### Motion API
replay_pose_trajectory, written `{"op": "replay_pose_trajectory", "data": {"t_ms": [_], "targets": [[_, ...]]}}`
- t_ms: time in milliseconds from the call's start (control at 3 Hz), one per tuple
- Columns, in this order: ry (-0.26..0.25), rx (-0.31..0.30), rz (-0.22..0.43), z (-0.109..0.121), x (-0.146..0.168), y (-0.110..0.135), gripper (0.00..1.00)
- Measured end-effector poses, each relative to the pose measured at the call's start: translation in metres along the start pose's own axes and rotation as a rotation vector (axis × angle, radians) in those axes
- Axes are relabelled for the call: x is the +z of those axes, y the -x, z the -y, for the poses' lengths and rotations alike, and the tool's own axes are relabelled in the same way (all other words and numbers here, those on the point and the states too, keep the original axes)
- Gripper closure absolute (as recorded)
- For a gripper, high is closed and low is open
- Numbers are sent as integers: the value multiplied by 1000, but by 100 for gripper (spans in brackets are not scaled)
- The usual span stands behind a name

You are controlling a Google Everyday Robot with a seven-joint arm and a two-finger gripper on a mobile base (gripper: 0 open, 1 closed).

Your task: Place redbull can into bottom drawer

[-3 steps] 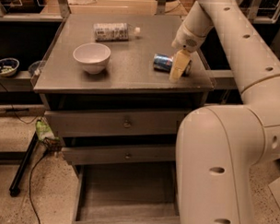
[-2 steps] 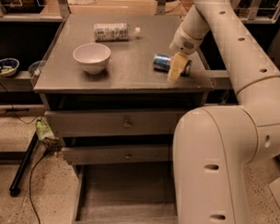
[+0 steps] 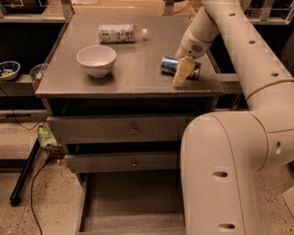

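Observation:
The redbull can (image 3: 169, 65) lies on its side on the right part of the cabinet top (image 3: 139, 75), blue and silver. My gripper (image 3: 183, 72) hangs from the white arm right over the can, its pale finger (image 3: 182, 71) in front of the can's middle and covering part of it. The can rests on the cabinet top. The bottom drawer (image 3: 129, 201) is pulled open below, its grey floor bare; my arm hides its right part.
A white bowl (image 3: 96, 60) stands on the left of the top. A clear plastic bottle (image 3: 118, 33) lies at the back. Two upper drawers (image 3: 122, 129) with small knobs are closed. A small bowl (image 3: 6, 70) sits on a side shelf at left.
The gripper has shifted slightly left and lower over the can. The can has not moved.

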State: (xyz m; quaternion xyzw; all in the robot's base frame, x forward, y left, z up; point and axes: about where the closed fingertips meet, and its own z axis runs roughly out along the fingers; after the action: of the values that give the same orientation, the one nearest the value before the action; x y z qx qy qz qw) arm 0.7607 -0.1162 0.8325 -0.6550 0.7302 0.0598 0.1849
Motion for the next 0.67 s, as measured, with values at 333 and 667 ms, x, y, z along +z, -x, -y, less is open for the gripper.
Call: {"op": "replay_pose_trajectory", "data": {"t_ms": [333, 667], "targets": [[0, 0, 0, 0, 0, 0, 49], [0, 0, 0, 0, 0, 0, 72]]}}
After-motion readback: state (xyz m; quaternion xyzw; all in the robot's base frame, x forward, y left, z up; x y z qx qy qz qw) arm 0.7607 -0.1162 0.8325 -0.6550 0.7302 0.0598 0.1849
